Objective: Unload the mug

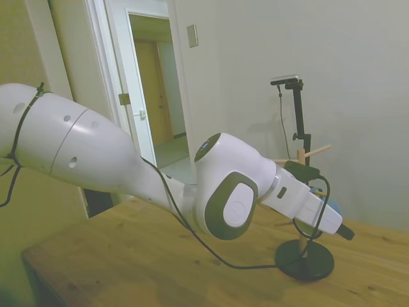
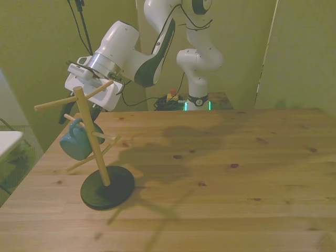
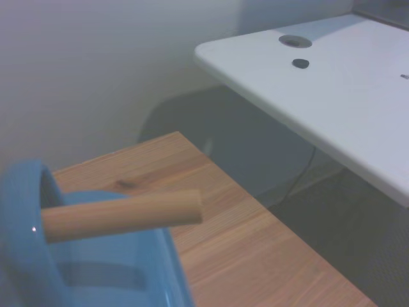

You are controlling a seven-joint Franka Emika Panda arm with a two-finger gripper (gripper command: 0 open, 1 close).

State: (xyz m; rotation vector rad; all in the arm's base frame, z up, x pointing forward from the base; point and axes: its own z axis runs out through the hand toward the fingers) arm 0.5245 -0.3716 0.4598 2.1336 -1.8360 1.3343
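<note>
White arm stretches low over the surface (image 2: pixel 220 157) toward the front view's left, its pincer (image 2: pixel 90 116) behind the wooden mug tree (image 2: pixel 93 142); it is open. Beside it, the mug (image 2: pixel 77 139) hangs by its handle on a lower peg (image 3: pixel 121 216).

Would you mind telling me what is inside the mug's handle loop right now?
A wooden peg of the mug tree passes through the mug's handle. The mug's inside is hidden from every view.
</note>
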